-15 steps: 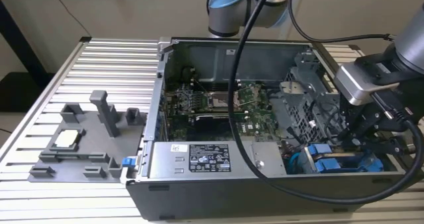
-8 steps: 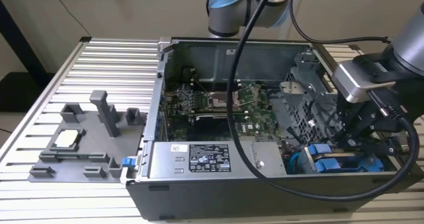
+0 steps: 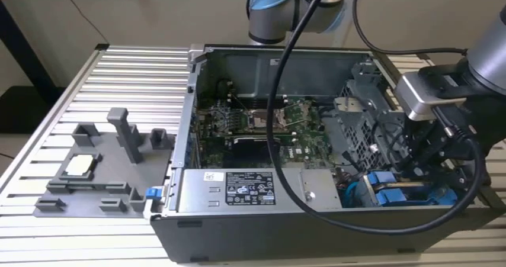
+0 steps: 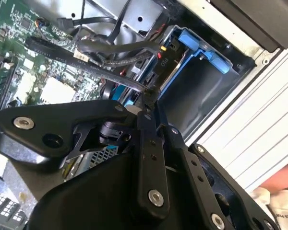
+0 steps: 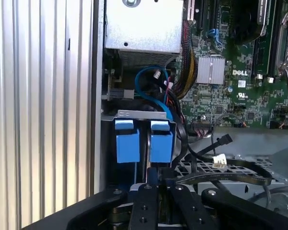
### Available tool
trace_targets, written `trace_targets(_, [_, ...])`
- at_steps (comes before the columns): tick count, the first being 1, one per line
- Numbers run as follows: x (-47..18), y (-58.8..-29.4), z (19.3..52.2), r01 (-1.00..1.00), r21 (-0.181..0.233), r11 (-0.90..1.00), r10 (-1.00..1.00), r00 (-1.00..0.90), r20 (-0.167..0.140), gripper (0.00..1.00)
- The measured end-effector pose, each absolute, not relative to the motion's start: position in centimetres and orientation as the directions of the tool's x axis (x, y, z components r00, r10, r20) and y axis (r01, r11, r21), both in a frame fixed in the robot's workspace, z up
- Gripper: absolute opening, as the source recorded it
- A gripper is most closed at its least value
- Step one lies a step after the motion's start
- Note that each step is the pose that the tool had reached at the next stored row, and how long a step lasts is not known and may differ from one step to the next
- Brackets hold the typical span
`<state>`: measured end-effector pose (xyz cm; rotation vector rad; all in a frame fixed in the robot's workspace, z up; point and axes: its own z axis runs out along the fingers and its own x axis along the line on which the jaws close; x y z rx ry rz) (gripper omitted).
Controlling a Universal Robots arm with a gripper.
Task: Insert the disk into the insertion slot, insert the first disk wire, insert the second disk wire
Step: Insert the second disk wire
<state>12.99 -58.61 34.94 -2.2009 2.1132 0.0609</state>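
In the exterior view my gripper [image 3: 407, 173] reaches down into the open computer case's near corner on the exterior view's right. There the disk [image 3: 393, 191] shows by its bright blue carrier. In the second wrist view the disk [image 4: 197, 91] is a flat grey face framed in blue. The gripper [image 4: 146, 98] is shut on the black plug of a flat disk wire [image 4: 86, 62], right at the disk's edge. In the first wrist view the gripper [image 5: 152, 173] sits just below two blue carrier tabs [image 5: 127, 143] inside the grey metal insertion slot [image 5: 140, 114].
A labelled grey power-supply box [image 3: 253, 190] lies along the case's front wall, with the green motherboard [image 3: 253, 122] behind it. Loose black cables [image 5: 216, 158] hang beside the bay. A grey fixture tray [image 3: 95, 178] with upright posts stands on the slatted table at the exterior view's left.
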Motion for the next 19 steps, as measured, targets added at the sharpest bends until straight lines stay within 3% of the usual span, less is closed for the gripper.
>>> trace_targets(19, [13.47, -58.21, 34.42, -1.000, -0.029, 0.010, -0.995, -0.007, -0.099, 0.16])
